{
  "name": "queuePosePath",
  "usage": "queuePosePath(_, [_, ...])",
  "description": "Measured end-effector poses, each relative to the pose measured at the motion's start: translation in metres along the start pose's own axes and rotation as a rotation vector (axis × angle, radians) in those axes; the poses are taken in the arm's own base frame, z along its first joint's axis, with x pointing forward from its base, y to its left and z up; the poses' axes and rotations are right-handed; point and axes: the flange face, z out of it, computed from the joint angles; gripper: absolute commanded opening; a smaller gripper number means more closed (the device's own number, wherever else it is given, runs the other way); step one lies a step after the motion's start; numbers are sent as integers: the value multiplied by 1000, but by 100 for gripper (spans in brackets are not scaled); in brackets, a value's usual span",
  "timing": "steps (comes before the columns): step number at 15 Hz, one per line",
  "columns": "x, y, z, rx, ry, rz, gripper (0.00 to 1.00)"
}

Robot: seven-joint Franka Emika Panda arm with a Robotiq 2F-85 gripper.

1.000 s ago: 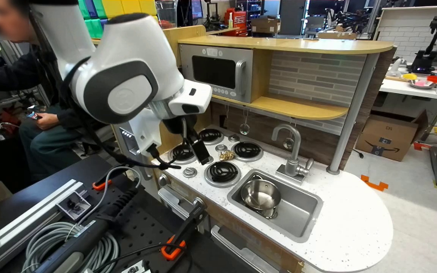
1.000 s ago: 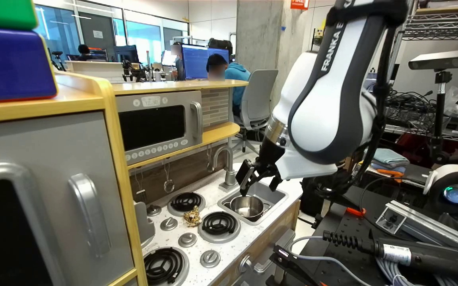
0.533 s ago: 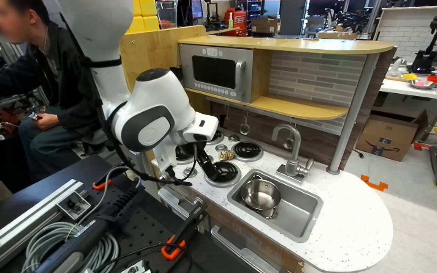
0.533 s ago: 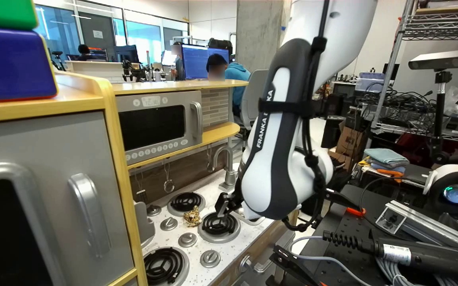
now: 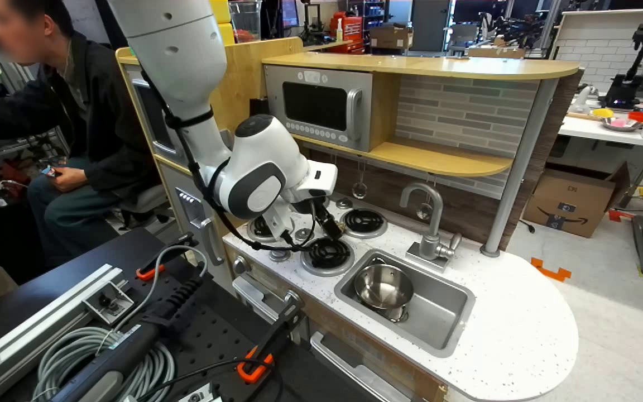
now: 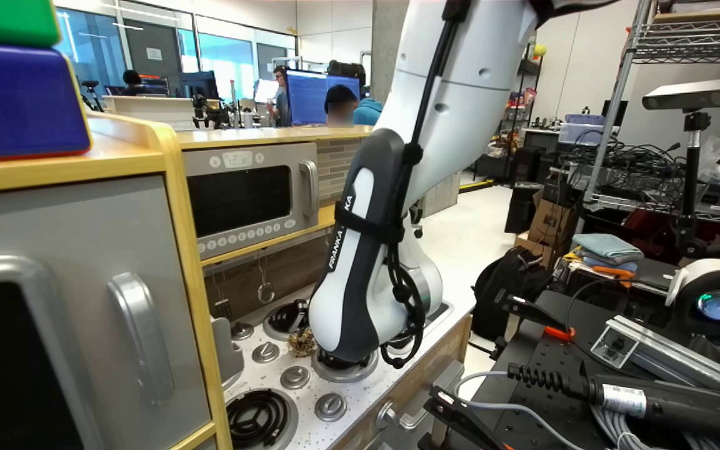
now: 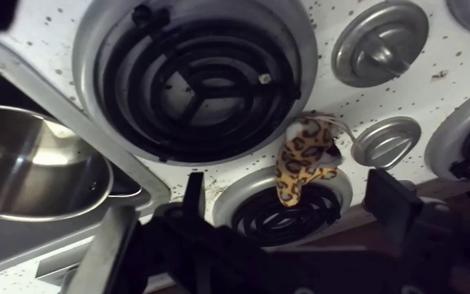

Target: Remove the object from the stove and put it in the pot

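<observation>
"Since the arm [image 6: 360,269] blocks much of an exterior view, what does the wrist view add?"

"Gripper [image 7: 294,190] released, jaws wide apart. Toy [image 7: 302,153] on the stove [image 7: 349,100], between two burners [image 7: 222,92], knob [image 7: 388,143] beside it."

"And the pot [image 5: 384,286]?"

"In an exterior view, standing in the sink [image 5: 438,321], tap [image 5: 436,220] alongside. There the fingers [image 5: 330,228] nearly hide the toy; contact, cannot tell."
</observation>
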Motion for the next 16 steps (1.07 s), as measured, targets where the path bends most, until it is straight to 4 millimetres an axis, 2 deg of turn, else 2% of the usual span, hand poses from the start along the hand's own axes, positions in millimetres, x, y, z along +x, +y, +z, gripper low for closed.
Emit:
queuePosePath(1, [1, -2, 8, 0, 9, 2, 100])
queuePosePath(2, [1, -4, 15, 0, 16, 2, 93])
queuePosePath(3, [0, -6, 21, 1, 22, 1, 74])
queuePosePath(7, [-4, -5, 41, -1, 31, 3, 43])
queuePosePath(12, [-1, -9, 48, 8, 42, 2, 6])
queuePosePath(13, [-1, -11, 48, 11, 43, 3, 0])
queuePosePath(15, [-2, -12, 48, 13, 40, 5, 5])
queuePosePath(16, [-3, -10, 46, 10, 35, 6, 2])
